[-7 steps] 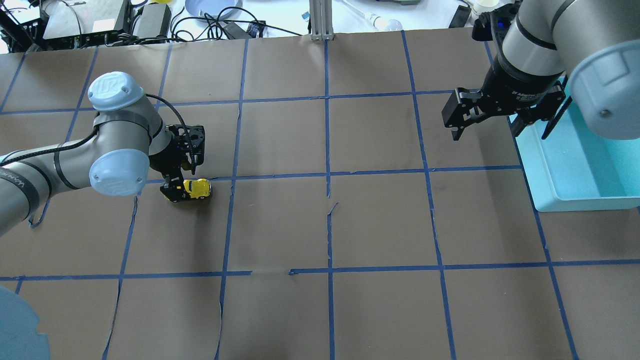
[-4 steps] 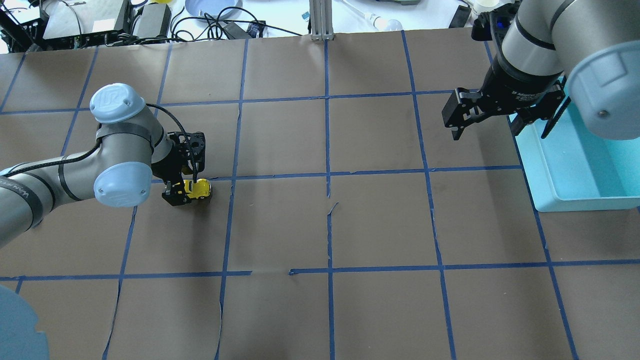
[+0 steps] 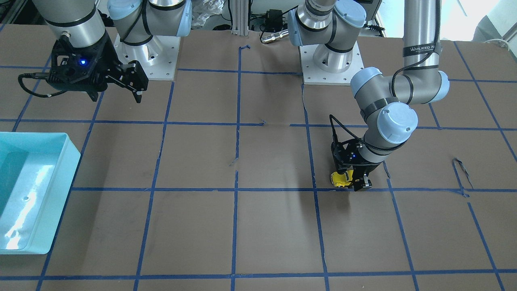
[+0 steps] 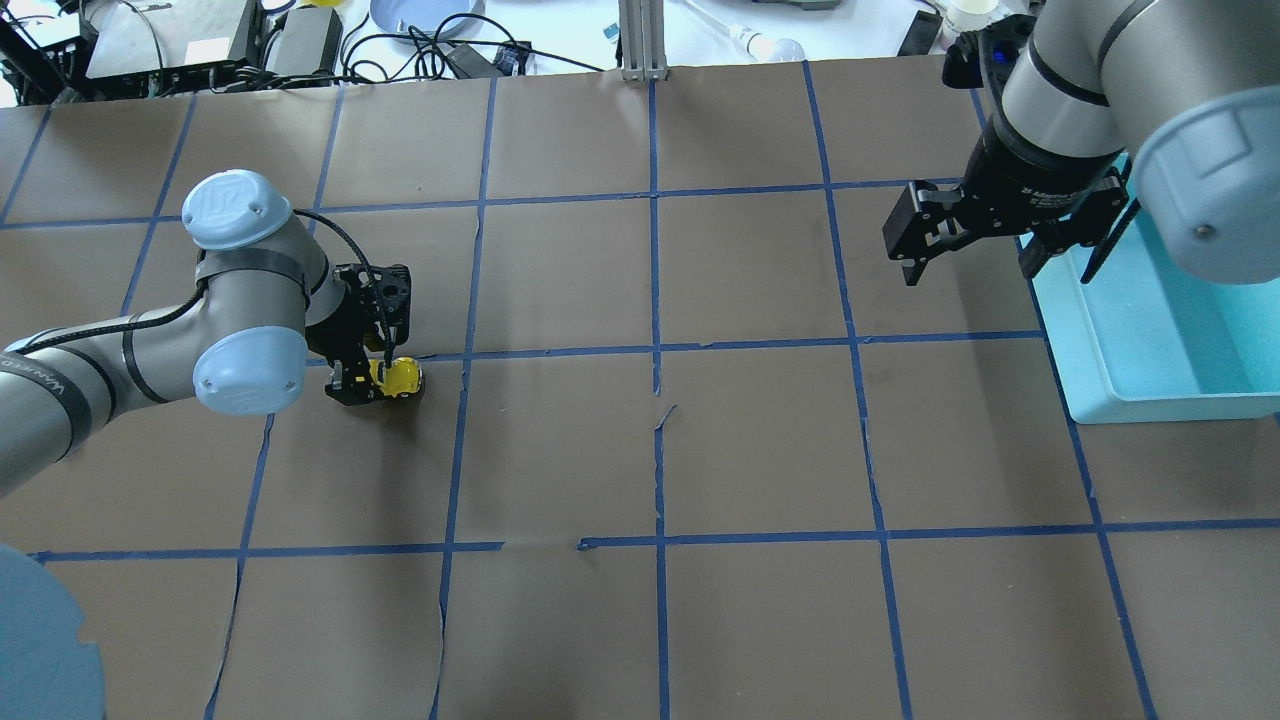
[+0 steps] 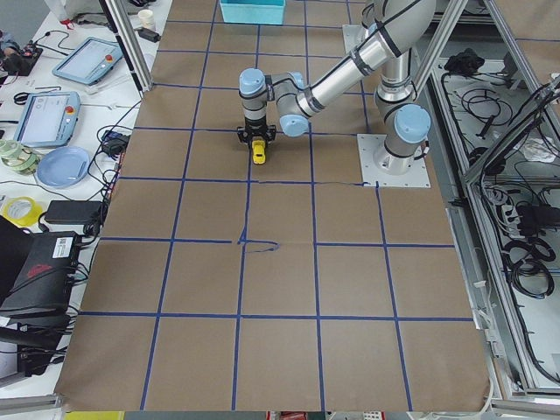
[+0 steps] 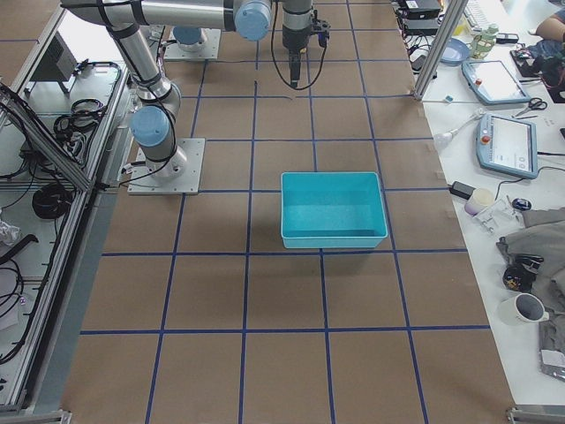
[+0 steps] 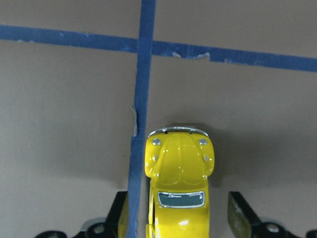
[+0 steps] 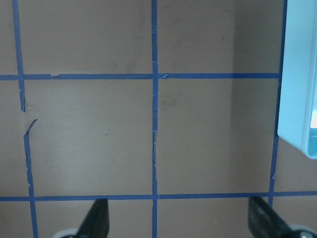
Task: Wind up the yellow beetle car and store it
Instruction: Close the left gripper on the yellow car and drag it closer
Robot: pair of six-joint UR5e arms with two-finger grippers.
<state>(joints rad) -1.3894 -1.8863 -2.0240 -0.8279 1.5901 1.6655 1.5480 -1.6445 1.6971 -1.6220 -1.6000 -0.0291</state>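
From across the table, the left gripper (image 3: 349, 182) is down at the brown-papered table (image 3: 274, 234), its fingers on either side of the yellow beetle car (image 3: 338, 179), which sits on its wheels just beside a blue tape line (image 3: 282, 189). Over on the other side, the right gripper (image 3: 116, 93) hangs above the paper, jaws spread with nothing between them, just to one side of the teal bin (image 3: 60, 198). Overhead now: the car's rounded nose pokes out past the left fingers, right at a crossing of tape lines, and the bin lies at the far right edge, next to the right gripper. From the left end, the little yellow body shows directly under the near arm's wrist. From the right end, the bin sits on the table with nothing visible inside it. Left wrist camera: the car is dead centre between the two pads, a gap visible on each side, so the jaws are parted and not touching it. Right wrist camera: both fingertips wide apart over bare paper, with a corner of the bin at the right edge.
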